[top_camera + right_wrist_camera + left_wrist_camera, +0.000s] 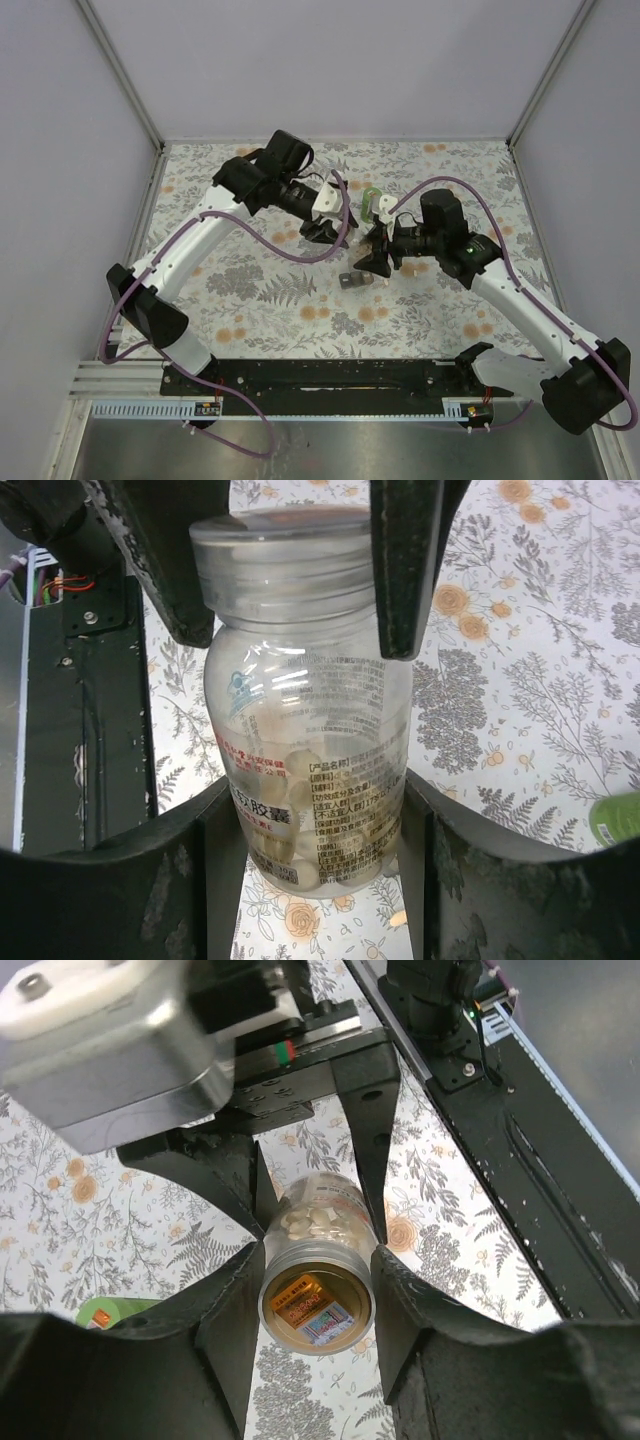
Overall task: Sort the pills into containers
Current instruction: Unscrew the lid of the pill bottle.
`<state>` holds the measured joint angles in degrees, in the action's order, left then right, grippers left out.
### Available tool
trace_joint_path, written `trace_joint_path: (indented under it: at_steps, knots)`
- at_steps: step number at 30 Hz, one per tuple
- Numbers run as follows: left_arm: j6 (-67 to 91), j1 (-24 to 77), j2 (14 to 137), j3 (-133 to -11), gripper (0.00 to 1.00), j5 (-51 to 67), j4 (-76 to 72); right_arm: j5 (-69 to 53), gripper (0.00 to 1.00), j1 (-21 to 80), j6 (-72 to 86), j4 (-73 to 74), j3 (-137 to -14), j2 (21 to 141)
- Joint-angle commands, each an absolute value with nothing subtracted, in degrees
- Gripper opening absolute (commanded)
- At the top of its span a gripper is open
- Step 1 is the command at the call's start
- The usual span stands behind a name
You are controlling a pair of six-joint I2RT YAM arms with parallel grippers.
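A clear pill bottle (310, 770) with pale capsules inside hangs in the air between both grippers. My right gripper (315, 790) is shut on the bottle's body, near its base. My left gripper (318, 1255) is shut on the bottle's clear cap (316, 1305), whose end face shows a gold label. In the right wrist view the left fingers (405, 570) clamp the cap (280, 550) at the top. In the top view the left gripper (322, 230) and right gripper (372, 258) meet above the table's middle, and the bottle is mostly hidden between them.
A green container (372, 200) lies just behind the grippers; it also shows in the left wrist view (105, 1312) and the right wrist view (615, 818). A small grey object (350, 281) lies on the floral tablecloth (250, 290) below the grippers. Grey walls enclose the table.
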<state>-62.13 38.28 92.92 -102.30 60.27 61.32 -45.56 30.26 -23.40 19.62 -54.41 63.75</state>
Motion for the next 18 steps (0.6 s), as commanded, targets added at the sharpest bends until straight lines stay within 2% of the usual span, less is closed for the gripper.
trace_joint_path:
  at_steps: [1,3,8,13,18]
  knots:
    - [-45.92,38.32,90.27,-99.50,0.21,60.48,44.85,-42.63,0.00,30.32,-21.09,13.80,-53.97,61.18]
    - [-39.59,38.41,89.21,-97.13,0.17,58.37,40.10,-41.23,0.00,30.32,-20.66,13.01,-53.79,60.65]
    - [-24.63,38.58,84.73,-89.04,0.17,53.80,26.56,-37.80,0.00,30.32,-19.60,11.43,-53.44,60.03]
    - [-13.90,39.55,82.44,-85.96,0.09,43.70,21.89,-35.34,0.00,30.32,-19.25,10.72,-53.44,59.94]
    - [-4.94,40.51,81.91,-85.34,0.08,36.14,20.39,-33.58,0.00,30.32,-19.25,10.63,-53.61,59.85]
